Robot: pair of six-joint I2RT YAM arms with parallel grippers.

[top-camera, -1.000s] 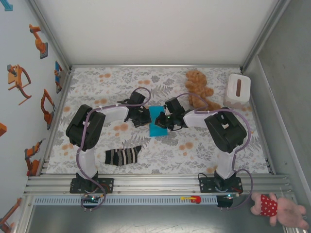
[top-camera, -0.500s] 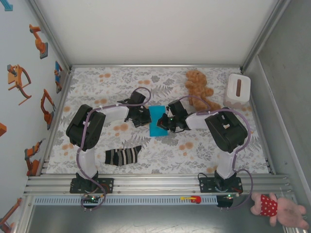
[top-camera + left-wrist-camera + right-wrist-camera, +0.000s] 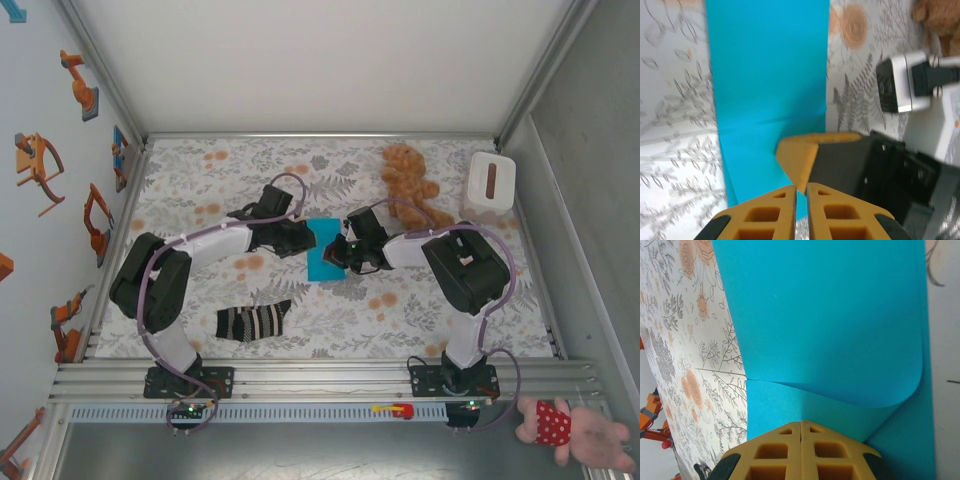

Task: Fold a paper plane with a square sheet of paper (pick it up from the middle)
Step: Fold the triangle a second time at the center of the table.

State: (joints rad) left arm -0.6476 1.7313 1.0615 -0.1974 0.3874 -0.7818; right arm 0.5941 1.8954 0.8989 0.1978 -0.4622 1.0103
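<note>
The paper (image 3: 322,250) is lying near the middle of the tabletop (image 3: 200,180) as a doubled-over turquoise strip, its long sides running from the near edge toward the far edge. The two grippers are flanking it. The left gripper (image 3: 801,190) is sitting at the strip's left side, its yellow fingers parted by a thin slit with nothing between them, so it is gripping nothing. The right gripper (image 3: 800,424) is bearing on the strip's right side with its fingers pressed tightly together. The tips are lying right at the paper, but whether a layer is being pinched between them I cannot tell. In the right wrist view the upper layer is arching over the lower one in a soft rounded bend – it is not lying flat. In the left wrist view a faint crease is crossing the strip, and one yellow fingertip of the right gripper is resting on the blue just beside the left fingers. A bear (image 3: 407,180) is lying toward the far right corner, with a white box (image 3: 490,183) just beside it. A sock (image 3: 253,322) is lying near the front edge, left of the middle and well apart from the paper.
</note>
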